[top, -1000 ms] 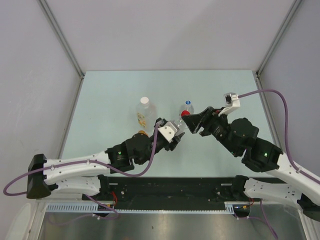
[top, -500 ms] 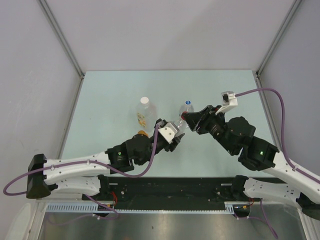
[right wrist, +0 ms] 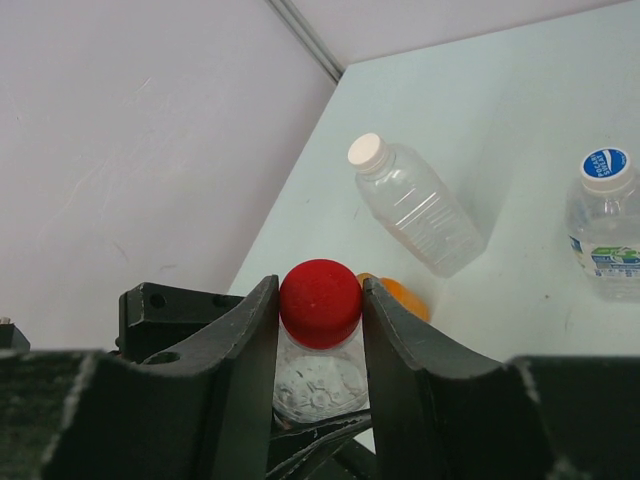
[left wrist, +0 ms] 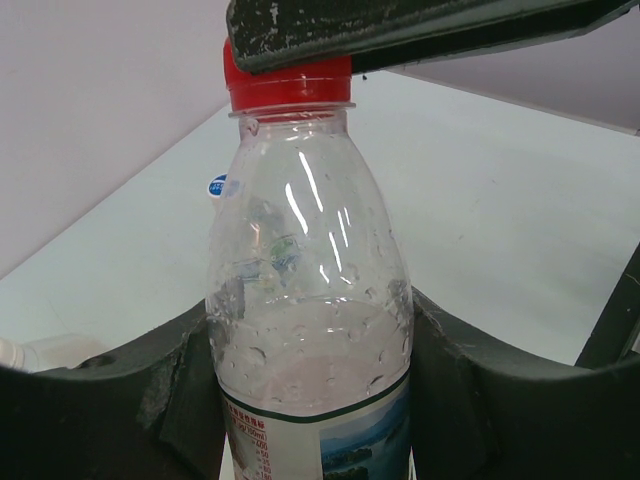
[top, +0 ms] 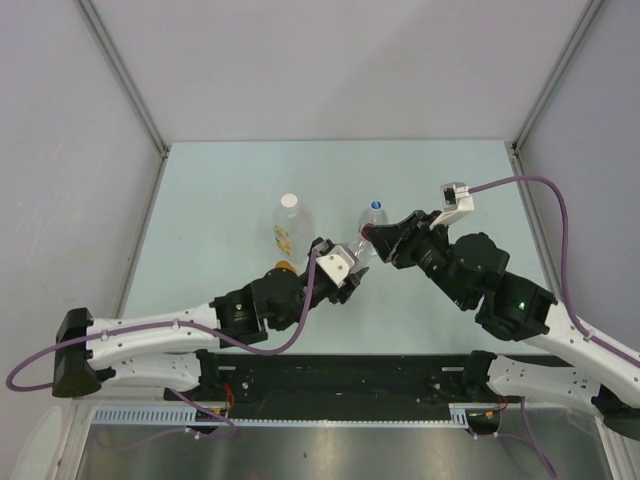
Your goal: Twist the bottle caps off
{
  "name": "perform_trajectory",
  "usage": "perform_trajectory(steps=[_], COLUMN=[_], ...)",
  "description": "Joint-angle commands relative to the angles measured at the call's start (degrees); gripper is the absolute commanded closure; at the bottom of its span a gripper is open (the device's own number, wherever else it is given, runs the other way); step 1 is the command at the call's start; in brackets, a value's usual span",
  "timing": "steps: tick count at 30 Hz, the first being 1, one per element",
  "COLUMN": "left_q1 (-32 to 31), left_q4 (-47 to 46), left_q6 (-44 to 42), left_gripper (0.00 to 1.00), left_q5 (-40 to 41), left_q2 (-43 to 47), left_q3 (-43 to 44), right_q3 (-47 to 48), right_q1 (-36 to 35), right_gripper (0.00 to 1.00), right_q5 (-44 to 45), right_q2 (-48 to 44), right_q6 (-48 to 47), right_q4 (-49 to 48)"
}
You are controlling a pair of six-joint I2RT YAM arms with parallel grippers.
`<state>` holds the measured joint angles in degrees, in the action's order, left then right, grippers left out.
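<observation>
A small clear bottle [left wrist: 310,300] with a red cap [left wrist: 290,85] is held at a slant in my left gripper [left wrist: 310,400], which is shut on its body just above the label. My right gripper [right wrist: 320,305] is shut on the red cap [right wrist: 320,303], one finger pressed on each side. In the top view both grippers, left [top: 352,262] and right [top: 372,238], meet at mid-table and mostly hide this bottle. A larger clear bottle [right wrist: 415,205] with a white cap [right wrist: 367,152] stands to the left. A bottle [right wrist: 605,225] with a blue cap [right wrist: 605,163] stands just behind.
The white-capped bottle [top: 288,222] and the blue-capped bottle [top: 375,213] stand close behind the grippers on the pale green table [top: 220,190]. A small orange round thing [top: 285,266] lies by the left arm. Grey walls enclose the table on three sides.
My right gripper has closed over the red cap. The left gripper and its bottle have stayed put.
</observation>
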<state>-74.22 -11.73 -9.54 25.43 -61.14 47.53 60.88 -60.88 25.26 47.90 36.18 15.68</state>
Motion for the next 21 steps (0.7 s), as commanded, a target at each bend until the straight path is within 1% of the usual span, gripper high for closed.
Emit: perform_trajectory(steps=[1, 3, 4, 6, 7, 9, 10, 11, 12, 13, 14, 15, 16, 17, 18, 19, 21], left_q1=[-0.58, -0.49, -0.49, -0.23, 0.12, 1.61, 2.23, 3.45, 4.33, 5.21, 6.87, 7.67, 8.38, 9.52, 9.96, 10.49, 11.63], left_q4=[1.08, 4.33, 4.95, 6.36, 6.80, 8.21, 8.56, 8.91, 8.83, 8.83, 8.48, 8.30, 8.21, 8.21, 8.30, 8.39, 8.21], left_q6=[0.92, 2.33, 2.94, 4.79, 5.49, 8.13, 8.92, 10.93, 11.90, 12.78, 14.62, 15.42, 16.04, 16.83, 17.10, 17.45, 18.68], left_gripper=[1.00, 1.00, 1.00, 1.00, 1.00, 1.00, 1.00, 1.00, 1.00, 1.00, 1.00, 1.00, 1.00, 1.00, 1.00, 1.00, 1.00], left_q5=[-5.45, -9.76, -14.66, -20.48, -27.21, -33.66, -36.22, -42.33, -45.26, -48.43, -53.68, -56.43, -58.46, -62.83, -64.52, -66.46, -71.89], left_q2=[2.43, 3.74, 4.36, 5.50, 6.47, 7.26, 8.05, 8.41, 8.67, 9.02, 9.55, 9.81, 9.99, 10.17, 10.08, 9.99, 9.12], left_q3=[1.68, 2.65, 3.44, 3.80, 4.41, 5.20, 5.73, 5.99, 6.08, 6.52, 6.61, 6.79, 7.14, 7.40, 8.01, 8.28, 8.90], right_q3=[1.08, 1.17, 1.08, 0.99, 0.30, -0.15, -0.32, -0.59, -0.76, -0.94, -1.20, -1.29, -1.29, -1.29, -1.29, -1.29, -1.29], right_q1=[0.50, 0.85, 1.20, 1.91, 2.08, 3.31, 4.01, 5.06, 5.42, 5.68, 5.95, 6.12, 6.30, 6.39, 6.30, 6.39, 6.39], right_gripper=[1.00, 1.00, 1.00, 1.00, 1.00, 1.00, 1.00, 1.00, 1.00, 1.00, 1.00, 1.00, 1.00, 1.00, 1.00, 1.00, 1.00], right_q5=[-1.43, -4.68, -6.08, -10.04, -13.36, -16.89, -19.34, -23.89, -26.29, -31.18, -33.15, -34.99, -39.36, -41.32, -43.34, -47.28, -50.90], right_q2=[0.79, 1.14, 0.97, 0.71, 0.27, -0.87, -1.23, -1.49, -1.93, -2.63, -2.98, -3.25, -3.60, -3.69, -3.86, -3.95, -4.04], right_q6=[-1.64, -3.13, -3.83, -4.98, -6.46, -7.53, -8.92, -9.46, -10.07, -11.99, -12.71, -13.41, -14.29, -15.43, -16.05, -16.58, -17.46], right_q4=[-0.21, -0.30, -0.30, -0.74, -1.26, -2.58, -3.11, -3.46, -4.16, -4.52, -4.96, -5.31, -5.49, -5.75, -5.92, -6.19, -7.06])
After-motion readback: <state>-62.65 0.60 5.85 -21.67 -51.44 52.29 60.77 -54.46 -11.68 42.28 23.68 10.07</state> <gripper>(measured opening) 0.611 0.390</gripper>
